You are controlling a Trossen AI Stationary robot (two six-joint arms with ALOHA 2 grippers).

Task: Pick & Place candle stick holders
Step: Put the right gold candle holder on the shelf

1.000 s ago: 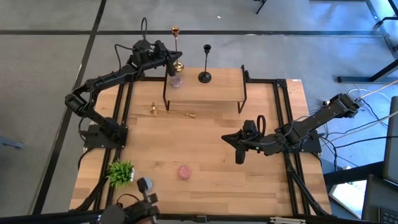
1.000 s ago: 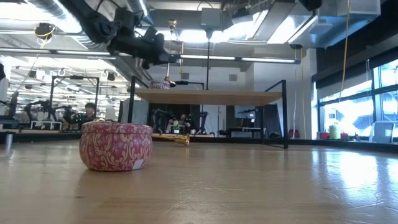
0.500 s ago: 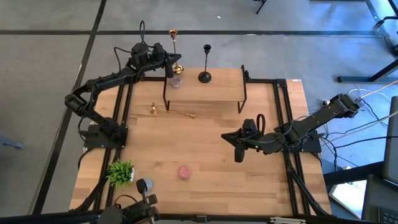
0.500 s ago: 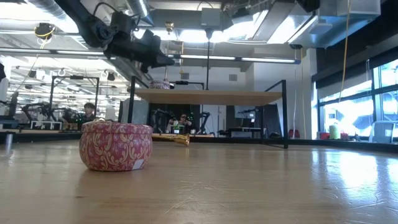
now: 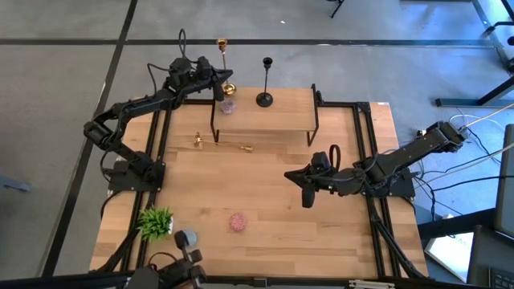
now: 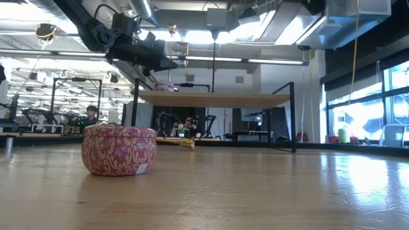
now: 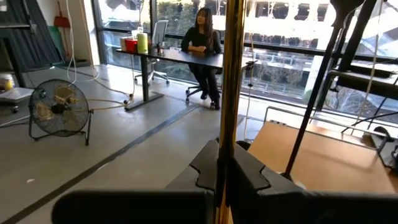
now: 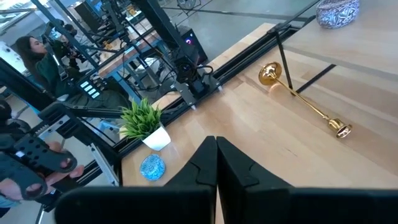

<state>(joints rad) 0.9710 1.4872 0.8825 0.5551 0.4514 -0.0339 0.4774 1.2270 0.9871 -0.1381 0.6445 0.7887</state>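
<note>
Gold candlestick upright, clamped in left gripper at far left corner of shelf; black candlestick standing on shelf just right of it, second gold one lying on table below and nearer. Right gripper clenched on nothing, above table's middle, pink tin to its near left. Seated person in each wrist view; blue tin beside plant clearest in right wrist view.

a: is any writing, label, brand or number showing up legibly anywhere?
b: no, nothing readable is appearing on the table, the arms or in the room behind.
</note>
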